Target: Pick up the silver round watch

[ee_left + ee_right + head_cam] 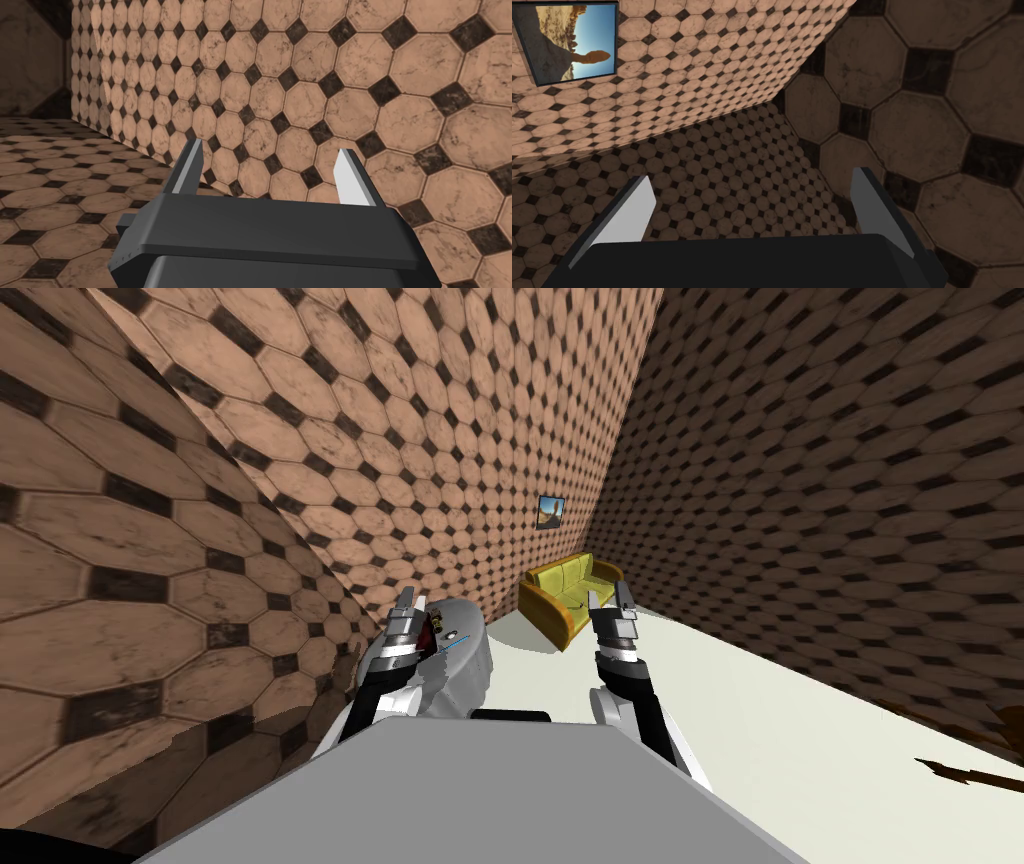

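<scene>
Evidently my left end effector [408, 600], spread wide like the right end effector [607, 594], is nearer the grey round table [472, 670] just right of it, whose small items [438, 618] presumably include the watch, too small to tell.

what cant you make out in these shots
1. Head view: tiny red, blue and gold items on the grey round table are too small, partly behind the open left end effector; the silver round watch cannot be picked out.
2. Head view: the open right end effector covers part of the yellow sofa.
</scene>
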You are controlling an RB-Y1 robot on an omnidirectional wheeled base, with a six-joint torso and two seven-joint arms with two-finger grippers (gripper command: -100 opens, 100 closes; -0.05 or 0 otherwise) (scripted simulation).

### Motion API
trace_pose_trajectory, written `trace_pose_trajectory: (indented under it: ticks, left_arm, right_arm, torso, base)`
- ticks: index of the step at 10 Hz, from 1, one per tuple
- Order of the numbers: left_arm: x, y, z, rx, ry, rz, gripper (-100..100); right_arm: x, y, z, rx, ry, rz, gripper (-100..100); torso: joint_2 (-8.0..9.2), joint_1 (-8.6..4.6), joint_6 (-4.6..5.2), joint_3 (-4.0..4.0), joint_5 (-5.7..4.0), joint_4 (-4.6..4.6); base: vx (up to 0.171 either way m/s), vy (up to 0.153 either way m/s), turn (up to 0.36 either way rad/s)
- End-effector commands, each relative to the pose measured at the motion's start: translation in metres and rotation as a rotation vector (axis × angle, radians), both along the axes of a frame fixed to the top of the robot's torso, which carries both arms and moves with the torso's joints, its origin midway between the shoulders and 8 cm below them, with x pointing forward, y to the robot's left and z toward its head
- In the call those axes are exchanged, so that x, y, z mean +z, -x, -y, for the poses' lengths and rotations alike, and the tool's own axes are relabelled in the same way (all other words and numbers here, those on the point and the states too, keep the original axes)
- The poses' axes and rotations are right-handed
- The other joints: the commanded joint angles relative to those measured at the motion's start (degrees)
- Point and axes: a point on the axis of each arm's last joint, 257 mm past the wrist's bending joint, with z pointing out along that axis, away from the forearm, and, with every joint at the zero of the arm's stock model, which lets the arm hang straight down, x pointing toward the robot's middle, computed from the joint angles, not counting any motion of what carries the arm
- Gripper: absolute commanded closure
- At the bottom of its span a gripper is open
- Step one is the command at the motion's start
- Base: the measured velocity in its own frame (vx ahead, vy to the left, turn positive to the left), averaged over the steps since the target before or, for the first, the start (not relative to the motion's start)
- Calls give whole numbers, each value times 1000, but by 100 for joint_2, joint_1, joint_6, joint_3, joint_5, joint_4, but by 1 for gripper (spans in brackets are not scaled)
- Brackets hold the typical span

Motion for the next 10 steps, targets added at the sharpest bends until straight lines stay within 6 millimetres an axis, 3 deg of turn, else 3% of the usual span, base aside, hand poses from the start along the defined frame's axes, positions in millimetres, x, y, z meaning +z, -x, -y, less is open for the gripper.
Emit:
trace_pose_trajectory:
  ticks: [1,5,10]
  left_arm:
    - [-7,-2,2,-19,-15,-19,-100]
    - [-43,-7,9,-91,-49,-110,-100]
    - [-114,-2,11,-194,-58,-277,-100]
  right_arm:
    - [0,0,0,0,0,0,0]
    - [0,0,0,0,0,0,0]
    - [0,0,0,0,0,0,0]
  torso:
    - [0,0,0,0,0,0]
    - [-3,-4,0,-2,-1,-1]
    - [-5,-11,0,-3,-2,-1]
  base:
    - [3,-5,-34]
    - [9,-16,-53]
    - [13,-36,-65]
